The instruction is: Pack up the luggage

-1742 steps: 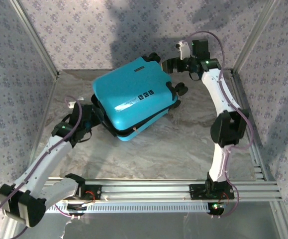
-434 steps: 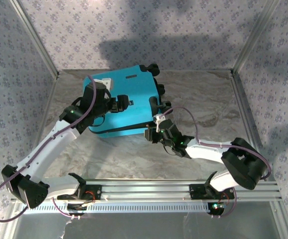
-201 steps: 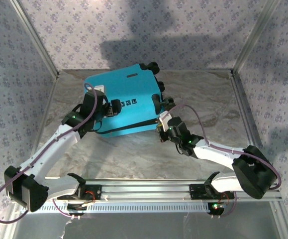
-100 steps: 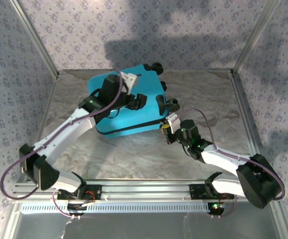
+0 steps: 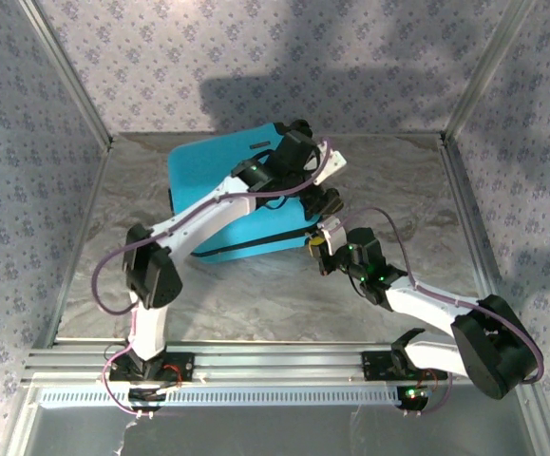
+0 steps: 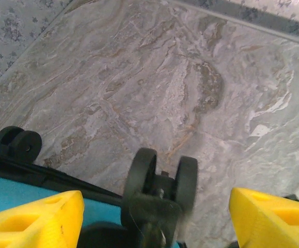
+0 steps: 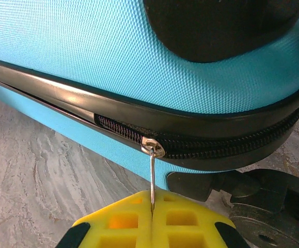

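The luggage (image 5: 213,185), a turquoise hard-shell suitcase, lies flat at the back middle of the table. My right gripper (image 7: 152,219) is shut on the thin metal zipper pull (image 7: 152,178), which hangs from the slider (image 7: 153,146) on the black zip near the case's front right corner (image 5: 311,237). My left arm reaches across the lid to the case's right side. There the left gripper (image 6: 157,222) stands open, its yellow fingers (image 6: 35,219) wide apart on either side of a black twin wheel (image 6: 162,186) without touching it.
Another black wheel (image 6: 17,146) sits at the left of the left wrist view, and one more (image 7: 273,212) lies just right of my right fingers. Grey marbled tabletop (image 5: 388,180) spreads right of the case. Patterned walls and metal posts (image 5: 66,76) enclose the space.
My left arm swung from above the lid's left part across to the wheels on the right side, jaws widening slightly. The right gripper came down and closed on the zipper pull at the case's edge.
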{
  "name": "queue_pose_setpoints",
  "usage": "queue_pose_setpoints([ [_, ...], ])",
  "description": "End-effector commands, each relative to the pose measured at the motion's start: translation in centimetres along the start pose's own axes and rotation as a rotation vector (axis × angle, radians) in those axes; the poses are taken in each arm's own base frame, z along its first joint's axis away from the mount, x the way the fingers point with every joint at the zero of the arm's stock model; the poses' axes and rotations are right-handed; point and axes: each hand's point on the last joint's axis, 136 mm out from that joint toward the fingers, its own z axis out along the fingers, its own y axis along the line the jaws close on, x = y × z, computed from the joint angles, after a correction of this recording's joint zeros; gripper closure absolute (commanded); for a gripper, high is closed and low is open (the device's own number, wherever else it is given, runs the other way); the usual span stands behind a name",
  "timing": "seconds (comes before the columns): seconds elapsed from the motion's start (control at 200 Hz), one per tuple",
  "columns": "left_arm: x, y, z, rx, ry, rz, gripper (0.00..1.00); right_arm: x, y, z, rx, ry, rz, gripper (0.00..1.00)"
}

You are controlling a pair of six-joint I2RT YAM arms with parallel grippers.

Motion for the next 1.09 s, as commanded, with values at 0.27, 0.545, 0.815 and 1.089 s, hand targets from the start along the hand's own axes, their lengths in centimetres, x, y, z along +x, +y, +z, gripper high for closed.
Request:
queue_pose_setpoints([
  [0.27, 2.1, -2.7, 2.3, 0.117, 0.236, 0.214, 0.26, -1.5, 1.3, -0.4, -0.068, -0.049, -0.024, 1.0],
  [0.545, 5.0, -3.2, 3.3, 0.099, 0.387, 0.272, 0.27, -1.7, 1.4, -0.9, -0.064, -0.054, -0.023, 1.0],
  [0.815, 6.9, -3.2, 2.8, 0.105, 0.469, 0.274, 0.27, -1.9, 1.4, -1.2, -0.063, -0.06, -0.022, 1.0],
  [1.089, 9.7, -3.7, 2.5, 0.152, 0.579, 0.28, 0.27, -1.9, 1.6, -1.2, -0.069, -0.056, -0.024, 1.0],
])
